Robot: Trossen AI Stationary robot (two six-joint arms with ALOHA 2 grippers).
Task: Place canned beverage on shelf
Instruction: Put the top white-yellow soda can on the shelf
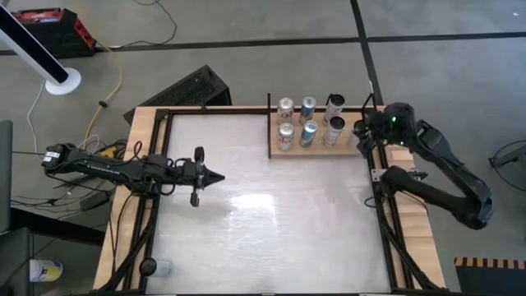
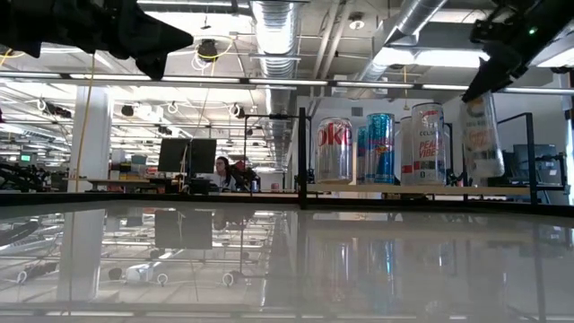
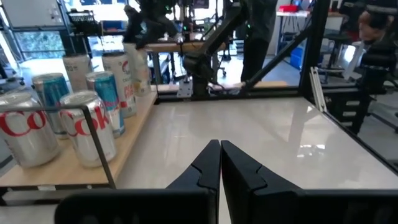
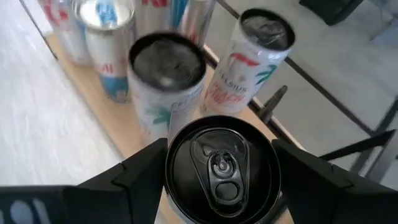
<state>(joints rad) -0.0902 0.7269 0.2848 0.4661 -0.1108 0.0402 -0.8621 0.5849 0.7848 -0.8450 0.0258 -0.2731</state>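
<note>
The shelf (image 1: pixel 316 150) is a light-brown board with black end rails at the table's far right. Several cans stand upright on it in two rows, among them silver Coke cans (image 3: pixel 90 134) and white Celsius cans (image 4: pixel 252 56). My right gripper (image 4: pixel 221 168) is shut on a black-topped white can (image 2: pixel 482 135) over the shelf's right end. The arm largely hides this can in the high view. My left gripper (image 1: pixel 215 177) is shut and empty above the table's left middle. It also shows in the left wrist view (image 3: pixel 221 163). My right gripper pinches the can's upper wall just under the top rim (image 4: pixel 177 158), one finger (image 4: pixel 140 171) on each side. The fingers come from the upper right, slanting down. The can hangs below them, slightly tilted, with its bottom (image 2: pixel 489 172) just clear of the shelf board.
The shelf's black rail (image 1: pixel 269 123) stands at its left end. The white tabletop (image 1: pixel 263 222) lies open between the arms. A small object (image 1: pixel 156 267) lies at the near left corner. People sit in the room behind (image 2: pixel 224 170).
</note>
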